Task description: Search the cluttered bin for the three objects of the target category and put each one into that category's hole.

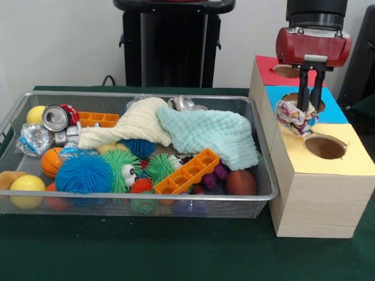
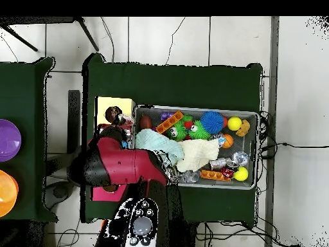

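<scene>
My gripper [image 1: 309, 110] is shut on a knotted cloth toy [image 1: 295, 117] in white, red, blue and yellow. It holds the toy just above the wooden boxes, at the near edge of the blue box's hole [image 1: 306, 100] and beside the yellow box's hole [image 1: 325, 146]. The wire mesh bin [image 1: 176, 198] stands to the left, full of clutter. I see no other knotted toy in it; two cloths cover its middle. In the overhead view the red arm [image 2: 122, 168] reaches over the boxes and hides the gripper; the bin [image 2: 252, 116] lies to its right.
Three joined wooden boxes have red [image 1: 266, 64], blue [image 1: 337, 111] and yellow [image 1: 351, 164] tops. The bin holds a cream cloth [image 1: 137, 123], a mint cloth [image 1: 217, 134], spiky balls [image 1: 85, 174], orange trays [image 1: 187, 171], a can [image 1: 55, 117] and balls.
</scene>
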